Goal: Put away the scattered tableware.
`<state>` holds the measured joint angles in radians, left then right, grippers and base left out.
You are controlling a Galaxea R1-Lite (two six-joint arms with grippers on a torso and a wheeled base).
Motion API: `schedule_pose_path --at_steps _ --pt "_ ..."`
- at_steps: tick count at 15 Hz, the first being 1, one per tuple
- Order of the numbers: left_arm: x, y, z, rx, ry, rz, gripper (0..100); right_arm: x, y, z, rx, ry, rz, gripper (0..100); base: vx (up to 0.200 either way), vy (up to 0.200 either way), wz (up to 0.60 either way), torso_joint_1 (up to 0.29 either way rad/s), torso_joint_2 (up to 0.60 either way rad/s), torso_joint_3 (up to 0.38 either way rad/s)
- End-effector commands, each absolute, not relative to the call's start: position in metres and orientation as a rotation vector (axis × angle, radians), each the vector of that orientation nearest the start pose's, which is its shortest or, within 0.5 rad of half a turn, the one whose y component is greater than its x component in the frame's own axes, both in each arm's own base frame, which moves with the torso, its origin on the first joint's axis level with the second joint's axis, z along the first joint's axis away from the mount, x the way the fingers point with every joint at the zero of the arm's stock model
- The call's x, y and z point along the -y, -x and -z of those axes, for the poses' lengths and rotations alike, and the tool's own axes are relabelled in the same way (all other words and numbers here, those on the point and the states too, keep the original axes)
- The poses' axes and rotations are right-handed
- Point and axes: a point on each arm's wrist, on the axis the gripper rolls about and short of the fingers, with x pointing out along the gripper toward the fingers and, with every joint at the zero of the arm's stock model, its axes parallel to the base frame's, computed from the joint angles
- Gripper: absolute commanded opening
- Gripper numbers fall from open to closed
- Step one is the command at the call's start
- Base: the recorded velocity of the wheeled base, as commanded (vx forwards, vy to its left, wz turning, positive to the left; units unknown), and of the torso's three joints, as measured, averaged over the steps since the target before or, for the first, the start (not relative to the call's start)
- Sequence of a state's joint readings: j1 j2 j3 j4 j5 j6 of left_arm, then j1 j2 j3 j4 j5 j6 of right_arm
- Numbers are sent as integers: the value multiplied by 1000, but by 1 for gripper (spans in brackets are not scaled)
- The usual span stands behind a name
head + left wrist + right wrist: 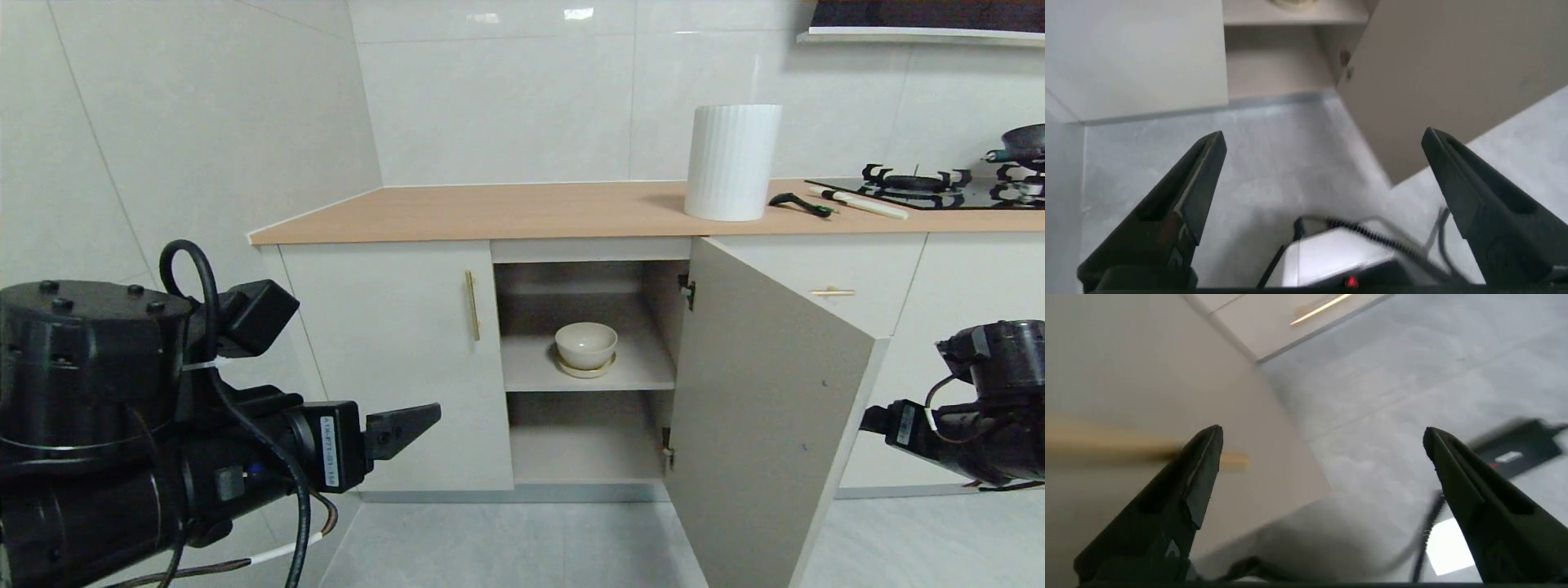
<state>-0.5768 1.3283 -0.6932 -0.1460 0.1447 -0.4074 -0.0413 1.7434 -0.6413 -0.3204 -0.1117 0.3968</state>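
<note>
A cream bowl (585, 343) sits on a small plate (584, 370) on the middle shelf of the open cabinet (580, 380). My left gripper (408, 429) hangs low to the left of the cabinet, pointing towards it. In the left wrist view it (1323, 139) stands open over the floor with nothing between its fingers. My right arm (955, 425) is low on the right, behind the swung-out door. In the right wrist view, my right gripper (1321, 434) is open and empty, close to the outer face of that door (1143, 392).
The open cabinet door (767, 408) juts out between my two arms. On the wooden counter (506, 208) stand a white ribbed container (731, 162), a black peeler (802, 203) and a cream-handled utensil (857, 202). A gas stove (939, 184) is at the far right.
</note>
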Motion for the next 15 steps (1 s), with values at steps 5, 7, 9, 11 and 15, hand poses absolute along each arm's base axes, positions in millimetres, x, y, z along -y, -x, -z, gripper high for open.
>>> schedule_pose_path --at_steps 5,7,9,11,15 --pt "109 -174 -202 -521 236 323 100 -14 -279 -94 -780 -320 215 100 0 0 0 0 0 0" --pt "105 -175 -203 -514 243 306 100 -43 -280 -100 -767 -327 136 100 0 0 0 0 0 0" --pt "104 -178 -205 -507 248 294 100 -65 -285 -101 -764 -301 66 100 0 0 0 0 0 0" --pt "103 -178 -205 -508 248 286 100 -92 -301 -98 -772 -267 -2 100 0 0 0 0 0 0" --pt "102 -180 -204 -509 238 277 100 -144 -326 -93 -793 -195 -124 100 0 0 0 0 0 0"
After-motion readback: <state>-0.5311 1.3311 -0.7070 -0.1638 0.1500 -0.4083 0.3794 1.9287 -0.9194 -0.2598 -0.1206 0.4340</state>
